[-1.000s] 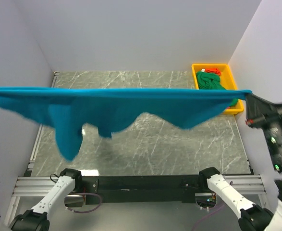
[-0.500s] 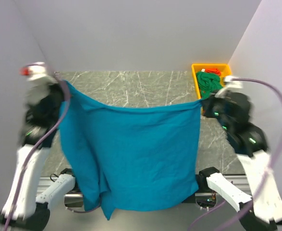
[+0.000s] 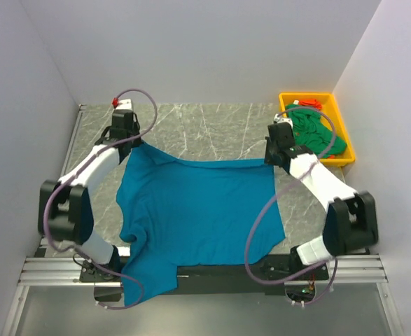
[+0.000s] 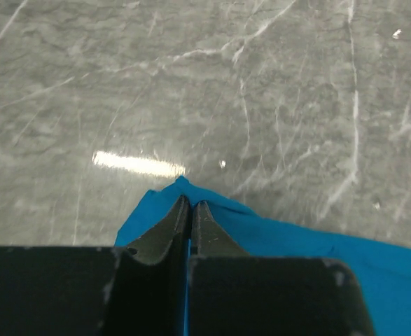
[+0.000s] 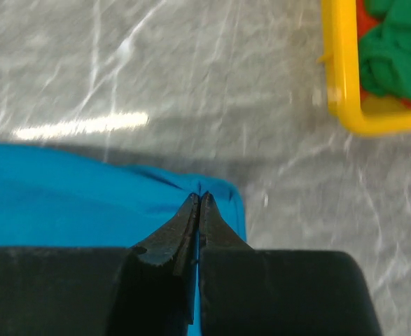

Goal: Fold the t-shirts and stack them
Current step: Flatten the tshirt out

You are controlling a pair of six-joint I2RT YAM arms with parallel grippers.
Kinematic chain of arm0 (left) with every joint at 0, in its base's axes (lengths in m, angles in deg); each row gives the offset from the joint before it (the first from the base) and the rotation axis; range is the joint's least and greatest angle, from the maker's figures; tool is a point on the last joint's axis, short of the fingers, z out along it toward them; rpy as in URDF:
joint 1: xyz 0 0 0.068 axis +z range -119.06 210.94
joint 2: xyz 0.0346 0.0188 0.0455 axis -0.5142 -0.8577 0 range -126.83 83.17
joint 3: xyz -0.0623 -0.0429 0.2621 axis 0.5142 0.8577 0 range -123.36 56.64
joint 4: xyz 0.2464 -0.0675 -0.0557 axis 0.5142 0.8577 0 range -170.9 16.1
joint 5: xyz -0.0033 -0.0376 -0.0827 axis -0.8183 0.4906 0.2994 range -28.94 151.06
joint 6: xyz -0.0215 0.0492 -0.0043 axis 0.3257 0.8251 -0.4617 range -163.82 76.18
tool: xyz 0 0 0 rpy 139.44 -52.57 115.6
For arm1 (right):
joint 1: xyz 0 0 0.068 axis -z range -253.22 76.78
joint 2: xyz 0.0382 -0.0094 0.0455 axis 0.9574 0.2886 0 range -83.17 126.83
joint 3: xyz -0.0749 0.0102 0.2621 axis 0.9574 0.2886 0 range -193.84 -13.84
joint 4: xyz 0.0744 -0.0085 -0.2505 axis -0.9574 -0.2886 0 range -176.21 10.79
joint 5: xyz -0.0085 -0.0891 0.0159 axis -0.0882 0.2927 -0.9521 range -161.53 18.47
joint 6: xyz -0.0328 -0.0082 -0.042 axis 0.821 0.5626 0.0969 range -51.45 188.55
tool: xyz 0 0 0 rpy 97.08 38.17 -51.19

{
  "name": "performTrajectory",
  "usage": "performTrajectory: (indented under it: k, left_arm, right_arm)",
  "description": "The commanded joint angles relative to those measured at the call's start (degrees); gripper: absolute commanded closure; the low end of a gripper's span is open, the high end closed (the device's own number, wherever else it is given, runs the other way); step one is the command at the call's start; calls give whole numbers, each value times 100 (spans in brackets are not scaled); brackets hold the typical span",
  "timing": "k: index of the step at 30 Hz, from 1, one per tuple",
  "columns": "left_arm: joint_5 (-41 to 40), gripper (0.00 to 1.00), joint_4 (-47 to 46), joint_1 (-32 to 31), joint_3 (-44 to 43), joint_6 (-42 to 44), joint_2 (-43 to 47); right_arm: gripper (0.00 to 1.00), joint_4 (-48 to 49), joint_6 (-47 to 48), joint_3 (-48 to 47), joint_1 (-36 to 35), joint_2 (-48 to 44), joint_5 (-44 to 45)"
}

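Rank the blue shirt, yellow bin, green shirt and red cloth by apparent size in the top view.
blue shirt, by far
yellow bin
green shirt, bunched inside the bin
red cloth, only a scrap showing

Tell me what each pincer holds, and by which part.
Both hold the teal-blue t-shirt: left pincer shut on its far left corner, right pincer on its far right corner.

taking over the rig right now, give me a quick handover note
Left gripper: shut on one far corner of the teal t-shirt.
Right gripper: shut on the other far corner.
The teal t-shirt is still being spread on the table, unfolded, its near-left part draped over the front edge.
Green t-shirt and red-orange piece are in the yellow bin.
Under way: laying out the teal t-shirt.
Left: fold it, fold the others, stack.
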Motion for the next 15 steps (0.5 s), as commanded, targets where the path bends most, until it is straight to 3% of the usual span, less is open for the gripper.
performTrajectory:
  k: [1,4,15]
  left_arm:
    - [126,97,-628,77,-784,189,-507]
    - [336,97,-514,130,-1346,233,-1253]
    - [407,96,-303,235,-2744,444,-2450]
  right_arm:
    - [100,808,167,-604,285,697,231]
    - [100,790,246,-1192,469,1339,134]
    - [100,677,220,-2476,1120,2683,-912]
